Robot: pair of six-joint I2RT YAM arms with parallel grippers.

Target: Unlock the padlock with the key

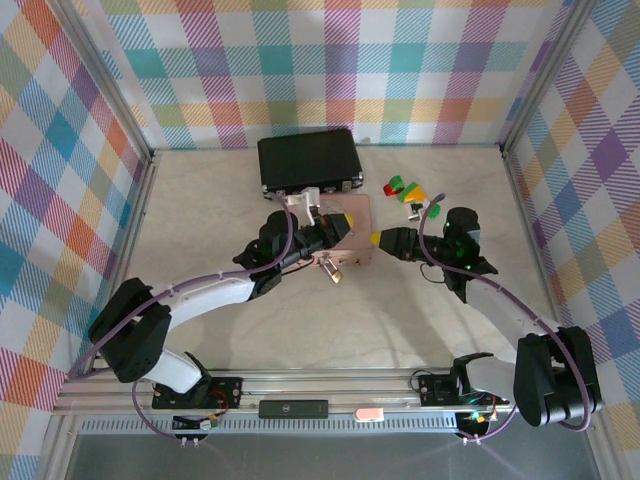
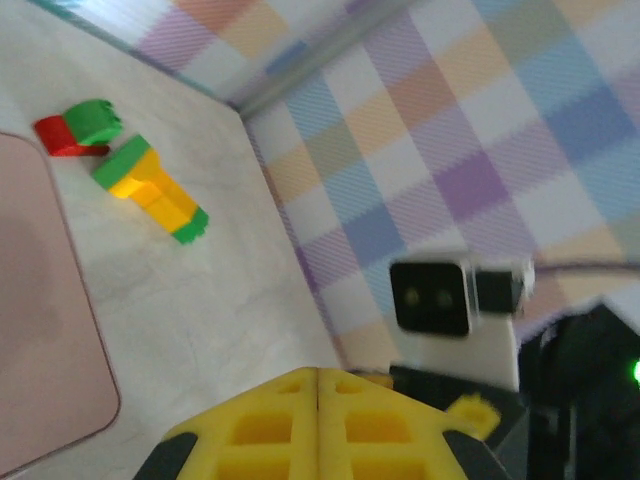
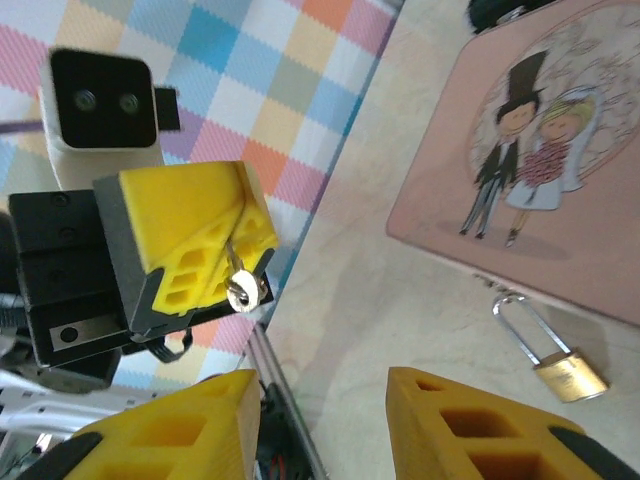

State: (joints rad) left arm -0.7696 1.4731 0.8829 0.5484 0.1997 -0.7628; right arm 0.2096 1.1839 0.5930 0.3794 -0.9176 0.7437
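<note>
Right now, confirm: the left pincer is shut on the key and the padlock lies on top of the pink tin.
Not on top: the padlock lies on the table beside the pink tin, as the right wrist view shows. The left pincer is shut on the key.

Pink picture tin (image 3: 530,150) lies flat on pale worktop (image 1: 220,220); black case (image 1: 307,158) behind it, apparently clasped; green-red-yellow toy blocks (image 1: 405,188) rightward.

Brass padlock (image 3: 570,375), pink tin (image 3: 430,200), blk case (image 1: 307,158), plaid walls (image 1: 350,60)
</note>
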